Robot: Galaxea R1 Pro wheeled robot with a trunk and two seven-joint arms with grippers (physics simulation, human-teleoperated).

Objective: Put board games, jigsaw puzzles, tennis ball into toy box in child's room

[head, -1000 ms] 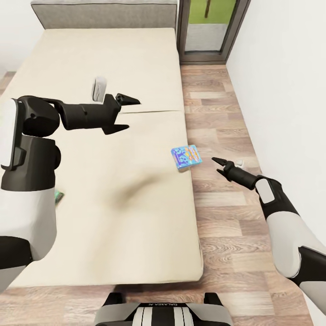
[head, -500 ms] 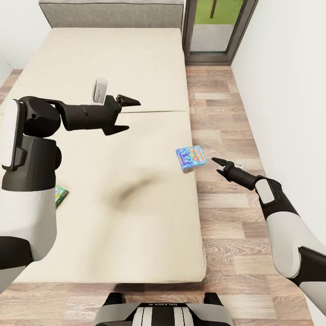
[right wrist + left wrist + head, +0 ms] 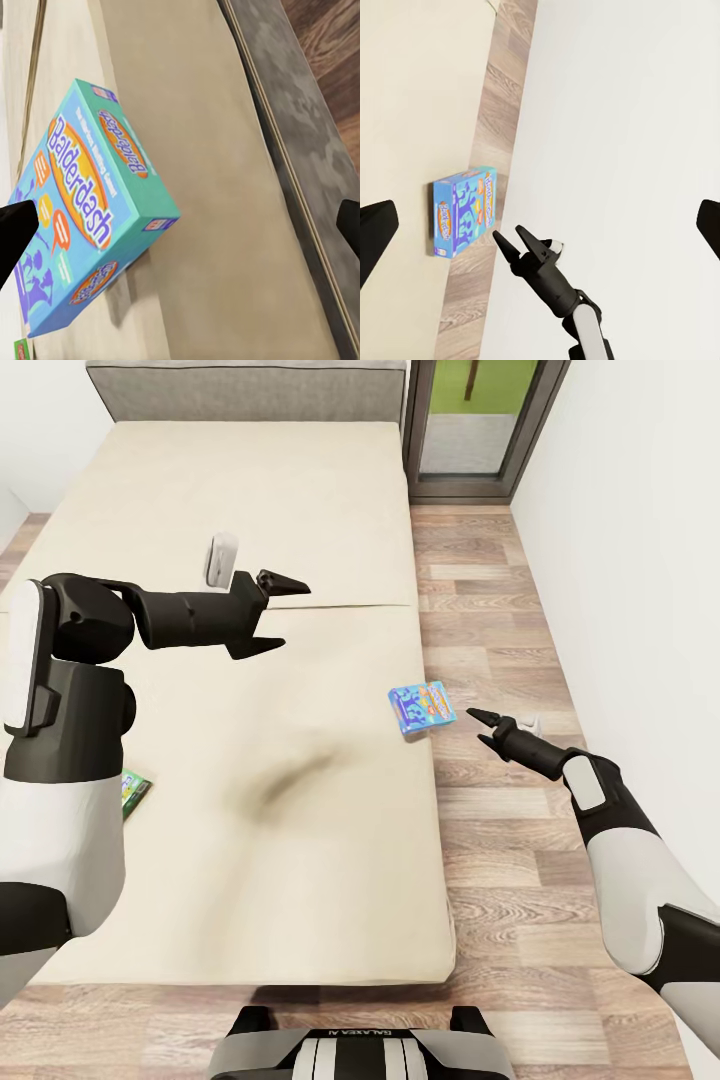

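— Where was the blue board game [image 3: 421, 707]?

— On the bed [image 3: 240, 500], at its three-o'clock edge, beside the wood floor [image 3: 500, 610]. The right hand [image 3: 484, 727] sat just off it at about four o'clock, fingers spread wide, holding nothing.

— What could have gone wrong?

— A low or glancing approach might have nudged the box off the mattress. The left hand [image 3: 274, 614] hung wide and empty at ten o'clock; a green-edged board game [image 3: 135, 793], probably, peeked out behind that arm.

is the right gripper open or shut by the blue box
Open: the right gripper has its fingers spread, empty, beside the blue board game on the bed.
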